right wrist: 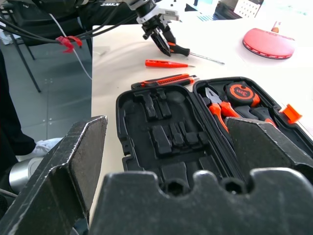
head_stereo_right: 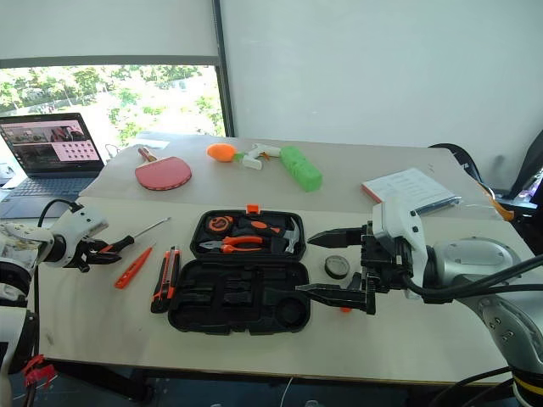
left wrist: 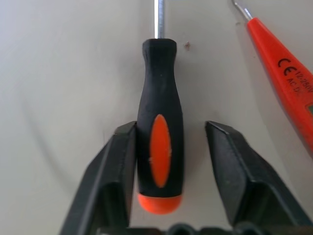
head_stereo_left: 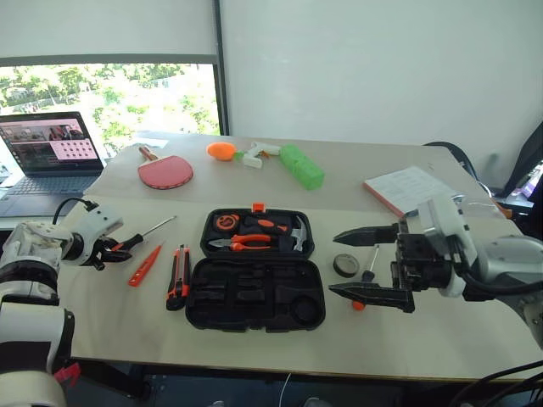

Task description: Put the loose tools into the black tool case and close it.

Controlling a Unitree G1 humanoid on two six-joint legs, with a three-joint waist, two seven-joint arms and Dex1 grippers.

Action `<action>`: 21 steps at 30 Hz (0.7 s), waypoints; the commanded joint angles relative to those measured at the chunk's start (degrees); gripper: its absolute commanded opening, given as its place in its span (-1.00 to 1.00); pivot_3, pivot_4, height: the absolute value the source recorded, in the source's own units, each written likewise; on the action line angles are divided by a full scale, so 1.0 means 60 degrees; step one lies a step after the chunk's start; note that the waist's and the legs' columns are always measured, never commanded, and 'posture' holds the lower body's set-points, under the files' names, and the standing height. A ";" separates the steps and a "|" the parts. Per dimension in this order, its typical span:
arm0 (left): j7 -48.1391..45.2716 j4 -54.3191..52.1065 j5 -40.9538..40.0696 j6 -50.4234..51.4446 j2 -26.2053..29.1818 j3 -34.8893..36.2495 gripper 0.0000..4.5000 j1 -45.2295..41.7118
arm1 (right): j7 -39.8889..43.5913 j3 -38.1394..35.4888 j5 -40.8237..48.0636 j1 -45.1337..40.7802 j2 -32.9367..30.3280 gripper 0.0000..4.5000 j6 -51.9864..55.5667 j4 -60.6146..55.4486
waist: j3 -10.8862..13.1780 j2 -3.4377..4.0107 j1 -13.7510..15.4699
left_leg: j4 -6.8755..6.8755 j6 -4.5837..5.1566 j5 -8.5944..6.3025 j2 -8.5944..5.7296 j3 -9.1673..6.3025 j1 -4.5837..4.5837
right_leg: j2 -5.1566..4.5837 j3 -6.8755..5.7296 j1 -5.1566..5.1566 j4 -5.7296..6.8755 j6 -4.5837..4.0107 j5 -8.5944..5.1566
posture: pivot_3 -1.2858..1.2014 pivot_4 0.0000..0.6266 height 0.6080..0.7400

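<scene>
My left jaws point(left wrist: 171, 161) straddle the screwdriver point(left wrist: 159, 142) handle, not yet clamped; its shaft points away along them. Right jaws point(head_stereo_left: 372, 263) gape.

Surface: pale beige table point(head_stereo_left: 102, 314)
Centre: open black moulded plastic tool case point(head_stereo_left: 257, 271)
Left: black-and-orange-handled screwdriver point(head_stereo_left: 144, 233), slim all-orange screwdriver point(head_stereo_left: 145, 264), black-orange utility knife point(head_stereo_left: 178, 276)
Right: small round dark tape roll point(head_stereo_left: 345, 264)
Far: red table-tennis paddle point(head_stereo_left: 165, 171), black laptop point(head_stereo_left: 49, 158)

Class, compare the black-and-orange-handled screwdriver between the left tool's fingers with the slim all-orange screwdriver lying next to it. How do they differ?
The black-and-orange-handled screwdriver has a thick, rounded black grip with an orange inset and end cap; the slim all-orange screwdriver is thin, one colour and carries printed markings. The first lies between the left tool's fingers; the second lies outside them. Both rest flat on the pale table, left of the case.
</scene>
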 commanded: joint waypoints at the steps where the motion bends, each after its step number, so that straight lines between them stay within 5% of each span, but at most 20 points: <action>1: -0.0024 0.0303 0.0077 0.0026 0.0018 0.0168 -0.61 -0.0233 | -0.0095 -0.0543 0.0273 0.0164 -0.0202 1.00 -0.0023 -0.0286 | 0.0000 0.0000 0.0000 | 0.0001 0.0000 0.0000 0.0000 0.0000 0.0003 | 0.0000 0.0000 0.0003 0.0001 0.0000 0.0000 | 0.03 -0.52 1.00; 8: -0.0895 -0.0777 -0.1107 0.0272 -0.0305 0.1257 -0.61 -0.1640 | -0.0342 -0.1262 0.0497 0.1151 -0.0315 1.00 0.0050 -0.0381 | 0.0022 -0.0059 0.0138 | 0.0029 0.0000 0.0000 0.0001 -0.0022 -0.0041 | 0.0001 -0.0017 -0.0007 -0.0005 0.0004 0.0002 | 0.03 -0.52 1.00; 14: -0.3359 -0.5658 -0.1685 0.1972 -0.1079 0.0254 -0.61 -0.0536 | -0.0628 -0.1480 0.0415 0.2089 -0.0183 1.00 -0.0031 -0.0591 | 0.0019 -0.0053 0.0186 | 0.0054 0.0011 -0.0007 -0.0014 -0.0029 -0.0074 | -0.0015 -0.0022 0.0004 -0.0037 0.0031 0.0014 | 0.03 -0.52 1.00; 21: -0.3615 -0.9738 -0.1475 0.3744 -0.1574 -0.1185 -0.61 0.0806 | -0.1057 -0.1531 0.0502 0.2494 -0.0111 1.00 -0.0050 -0.0852 | 0.0020 -0.0047 -0.0094 | 0.0066 0.0015 -0.0009 -0.0001 -0.0048 -0.0060 | 0.0013 -0.0002 0.0001 -0.0008 0.0026 0.0013 | 0.03 -0.52 1.00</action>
